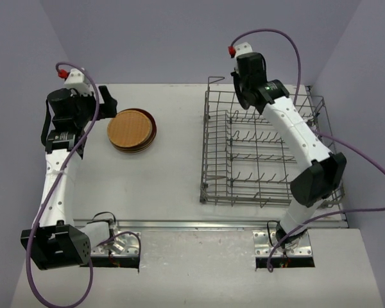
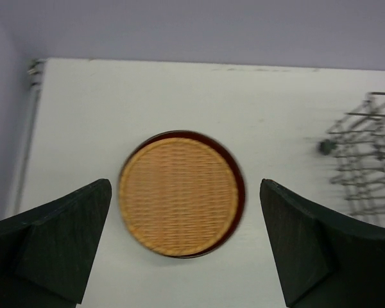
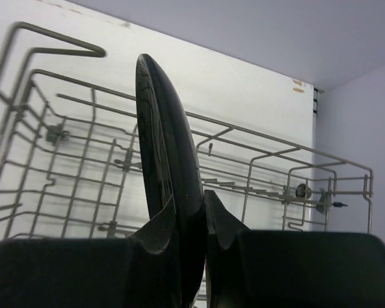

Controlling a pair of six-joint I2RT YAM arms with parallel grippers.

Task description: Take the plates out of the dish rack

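Well, nearest me the two arms are bolted at the near edge of the pale worktop (image 1: pixel 173 179), and both reach away from me.

On the right half of the worktop sits the dish rack (image 1: pixel 208 192), a grey wire basket with rows of upright tines and a raised wire loop (image 1: pixel 215 80) at its far left corner. The right arm stretches across it from near to far.

On the left, about level with the middle of the rack and well apart from it, a stack of plates (image 1: pixel 131 131) lies flat on the worktop. The top one is a tan-orange plate (image 2: pixel 178 196) with a woven look. Under it a dark red-brown rim (image 2: pixel 239 192) peeks out. How many plates lie lower in the stack I cannot tell.

The left hand (image 2: pixel 185 192) is by the stack's far left edge. Its fingers (image 2: pixel 64 244) are spread wide and hold nothing, and from the wrist the tan-orange plate shows between them, untouched.

Farther off, over the far part of the rack, the right hand (image 3: pixel 191 202) pinches a black plate (image 3: pixel 163 141) by its upper edge. The fingers are pressed against both faces. The plate stands nearly upright, edge-on, with the rack's wires behind and below it. Whether it touches the tines I cannot tell.
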